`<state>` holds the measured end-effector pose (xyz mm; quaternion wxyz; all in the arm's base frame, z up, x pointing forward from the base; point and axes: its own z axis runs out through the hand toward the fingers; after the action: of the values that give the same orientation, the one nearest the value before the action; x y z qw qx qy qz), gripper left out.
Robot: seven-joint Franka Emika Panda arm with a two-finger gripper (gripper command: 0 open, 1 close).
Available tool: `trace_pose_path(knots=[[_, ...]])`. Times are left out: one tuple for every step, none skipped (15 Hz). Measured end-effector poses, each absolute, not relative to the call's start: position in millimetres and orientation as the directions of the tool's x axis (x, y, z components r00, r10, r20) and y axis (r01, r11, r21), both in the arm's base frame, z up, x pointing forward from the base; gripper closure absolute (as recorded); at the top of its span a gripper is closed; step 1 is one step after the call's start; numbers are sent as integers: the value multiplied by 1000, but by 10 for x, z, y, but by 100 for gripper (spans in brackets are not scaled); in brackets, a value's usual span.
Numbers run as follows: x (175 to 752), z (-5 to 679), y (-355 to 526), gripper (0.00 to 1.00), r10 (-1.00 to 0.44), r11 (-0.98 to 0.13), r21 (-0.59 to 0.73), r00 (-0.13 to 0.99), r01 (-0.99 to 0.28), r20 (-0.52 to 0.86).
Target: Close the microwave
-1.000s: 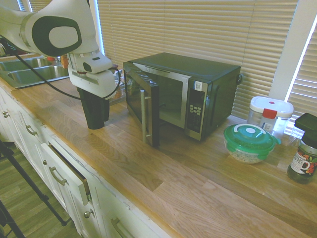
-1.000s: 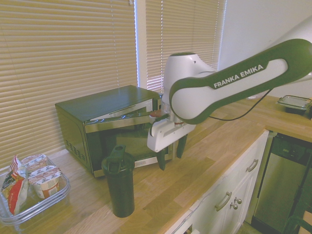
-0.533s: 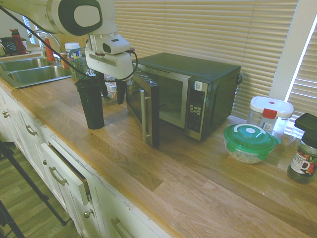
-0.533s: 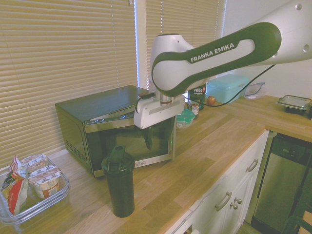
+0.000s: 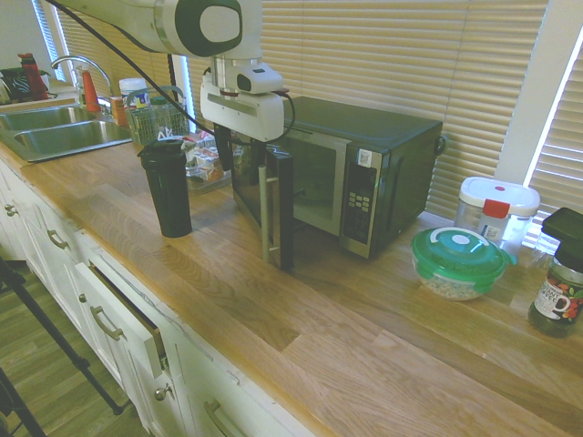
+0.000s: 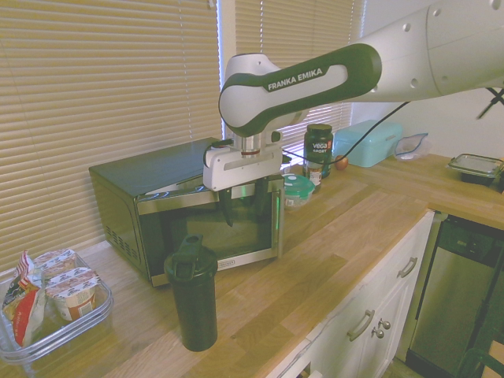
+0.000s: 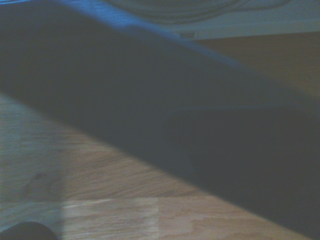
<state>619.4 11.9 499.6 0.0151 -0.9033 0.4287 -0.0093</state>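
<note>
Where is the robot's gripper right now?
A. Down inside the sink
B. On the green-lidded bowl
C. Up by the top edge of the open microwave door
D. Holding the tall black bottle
C: the gripper hangs at the top of the microwave door, which stands ajar, while the black bottle stands apart on the counter.

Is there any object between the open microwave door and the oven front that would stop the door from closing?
Nothing visible does. The door of the microwave stands open, and the hand hangs at its top edge. The black bottle stands apart, on the door's outer side, outside the closing path.
</note>
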Motion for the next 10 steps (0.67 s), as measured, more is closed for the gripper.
trace_pose_path(knots=[[6294, 5038, 79, 0, -779, -627, -29, 627, -779, -3], [6398, 5057, 38, 0, -783, -621, -21, 621, -783, -11], [6505, 5048, -5, 0, -788, -615, -12, 615, -788, -20], [6605, 5017, -36, 0, -792, -610, -1, 610, -792, -35], [6703, 4973, -66, 0, -795, -605, 11, 604, -796, -52], [6804, 4927, -103, 0, -799, -600, 17, 598, -800, -60], [6908, 4909, -137, 0, -802, -596, 15, 594, -803, -55], [6997, 4914, -157, 0, -804, -593, 13, 592, -805, -54], [7070, 4899, -181, 0, -807, -589, 12, 587, -808, -62], [7134, 4880, -216, 0, -809, -585, 11, 583, -811, -74]])
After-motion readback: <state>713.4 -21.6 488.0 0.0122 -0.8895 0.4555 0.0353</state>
